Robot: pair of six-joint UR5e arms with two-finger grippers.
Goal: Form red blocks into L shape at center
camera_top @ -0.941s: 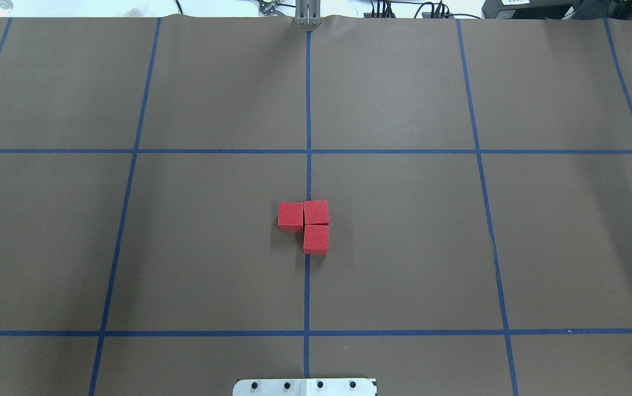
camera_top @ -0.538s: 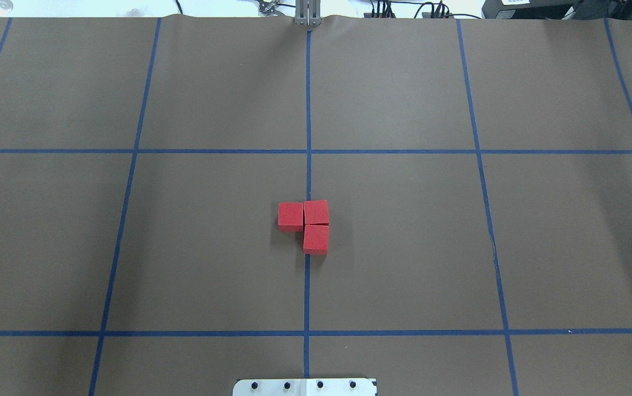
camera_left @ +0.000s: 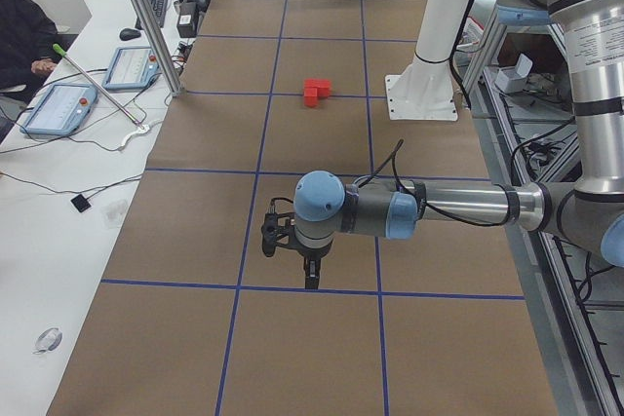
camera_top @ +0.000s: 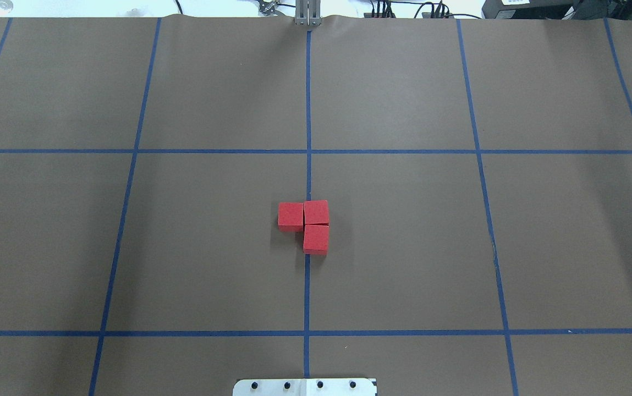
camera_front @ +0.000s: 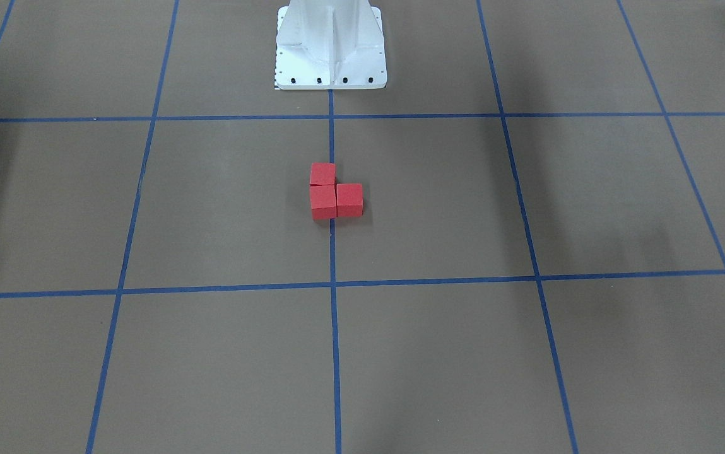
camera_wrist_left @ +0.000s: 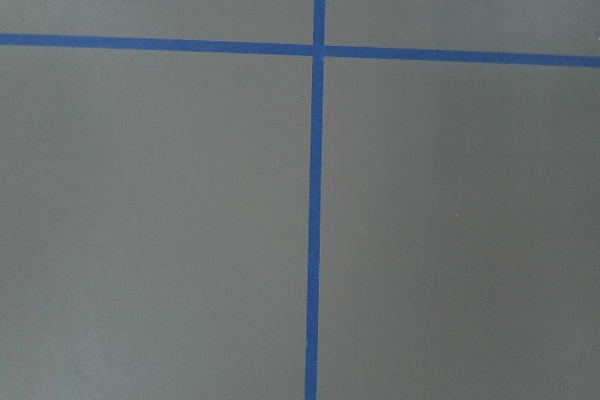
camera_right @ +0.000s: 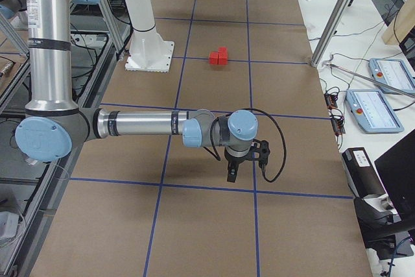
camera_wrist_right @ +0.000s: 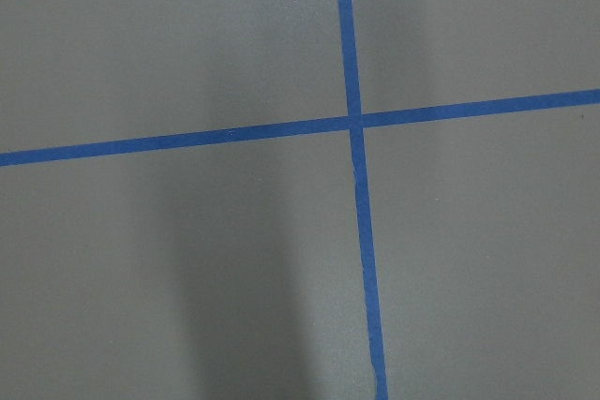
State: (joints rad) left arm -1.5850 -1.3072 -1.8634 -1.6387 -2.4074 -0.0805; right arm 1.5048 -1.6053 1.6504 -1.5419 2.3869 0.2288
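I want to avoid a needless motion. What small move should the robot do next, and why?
Probably none: leave both arms parked. The three red blocks already form an L on the center grid line, and the left gripper and right gripper hover far from them.

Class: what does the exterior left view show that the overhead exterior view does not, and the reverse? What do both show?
Only the exterior left view shows the left arm, its gripper above the brown mat, and two tablets. Only the overhead view shows clearly how the L lies: two red blocks over a blue line, the third to its left. Both show the three red blocks and the white base plate.
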